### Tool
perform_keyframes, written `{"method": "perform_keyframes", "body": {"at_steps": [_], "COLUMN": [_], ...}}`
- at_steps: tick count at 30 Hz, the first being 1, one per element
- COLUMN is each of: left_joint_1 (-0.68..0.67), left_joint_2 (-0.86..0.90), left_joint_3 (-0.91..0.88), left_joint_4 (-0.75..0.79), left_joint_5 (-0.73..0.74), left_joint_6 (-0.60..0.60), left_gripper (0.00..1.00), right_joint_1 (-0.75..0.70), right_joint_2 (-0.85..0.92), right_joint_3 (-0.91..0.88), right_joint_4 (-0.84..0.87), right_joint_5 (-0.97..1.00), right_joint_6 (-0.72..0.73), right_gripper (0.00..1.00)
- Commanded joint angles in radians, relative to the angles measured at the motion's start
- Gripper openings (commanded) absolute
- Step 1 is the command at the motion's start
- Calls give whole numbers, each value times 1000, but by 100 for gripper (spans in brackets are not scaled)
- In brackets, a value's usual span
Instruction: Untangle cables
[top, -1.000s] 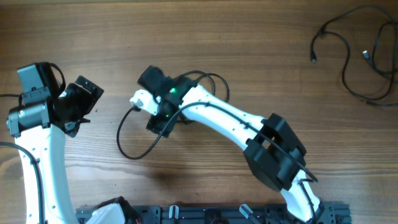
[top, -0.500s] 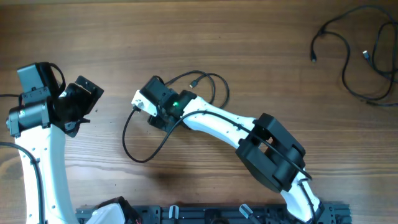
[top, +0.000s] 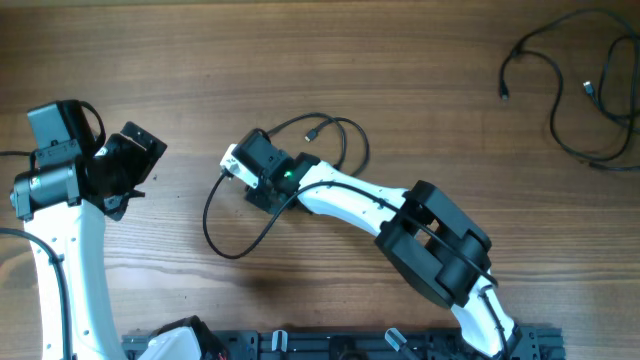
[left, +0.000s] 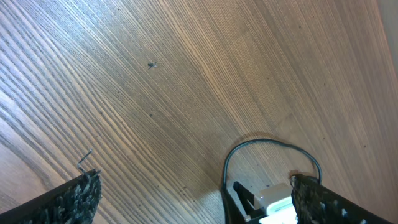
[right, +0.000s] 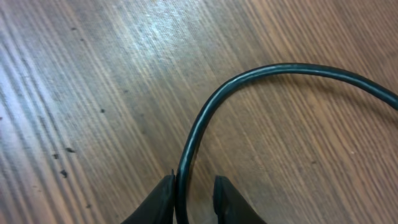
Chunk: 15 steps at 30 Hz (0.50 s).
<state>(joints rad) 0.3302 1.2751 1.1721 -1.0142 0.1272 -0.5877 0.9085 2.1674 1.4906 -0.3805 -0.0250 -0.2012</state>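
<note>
My right gripper (right: 189, 202) is closing around the near cable (right: 208, 107). In its wrist view the black cord runs down between the two fingertips (right: 160, 200), lying against one of them, then bends up and away to the right across the wood. From overhead, this cable lies mid-table, a little left of centre. My own camera lead drops from the gripper into an open loop on the robot's side. One stretch of the cable arcs past the wrist on the far side and ends in a small silvery plug (top: 313, 131) lying just beyond the arm. My left gripper (left: 196, 190) hangs well off to the left, jaws spread wide over the bare table (top: 400, 60). Its camera catches the top of the camera lead's curve and the right gripper's white body at the lower edge. The far cable (top: 552, 105) sprawls in loose curves at the table's far right corner, well apart from both grippers, with small plug ends (top: 505, 95) showing. I cannot tell whether it is one cord or two.
</note>
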Motion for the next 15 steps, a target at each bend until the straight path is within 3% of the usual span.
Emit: {"method": "perform_keyframes", "body": {"at_steps": [1, 4, 6, 9, 12, 15], "left_joint_1": [6, 6, 6, 6, 6, 6], "left_joint_2": [-14, -14, -14, -14, -14, -14], "left_joint_3": [10, 10, 10, 10, 10, 10], "left_joint_4": [1, 1, 1, 1, 1, 1], "left_joint_5": [-14, -13, -13, -13, -14, -13], "left_joint_6": [5, 5, 5, 5, 5, 5], "left_gripper": [100, 100, 100, 100, 100, 100], "right_joint_1": [-11, -11, -11, -14, -50, -174], "right_joint_2": [23, 45, 48, 38, -36, -265], "right_joint_3": [-6, -6, -6, 1, 36, 117], "right_joint_4": [0, 13, 19, 26, -1, -121], "right_joint_5": [-76, -96, -96, -63, 3, -27], "right_joint_6": [15, 14, 21, 80, 214, 230], "right_gripper": [32, 37, 32, 4, 4, 4]}}
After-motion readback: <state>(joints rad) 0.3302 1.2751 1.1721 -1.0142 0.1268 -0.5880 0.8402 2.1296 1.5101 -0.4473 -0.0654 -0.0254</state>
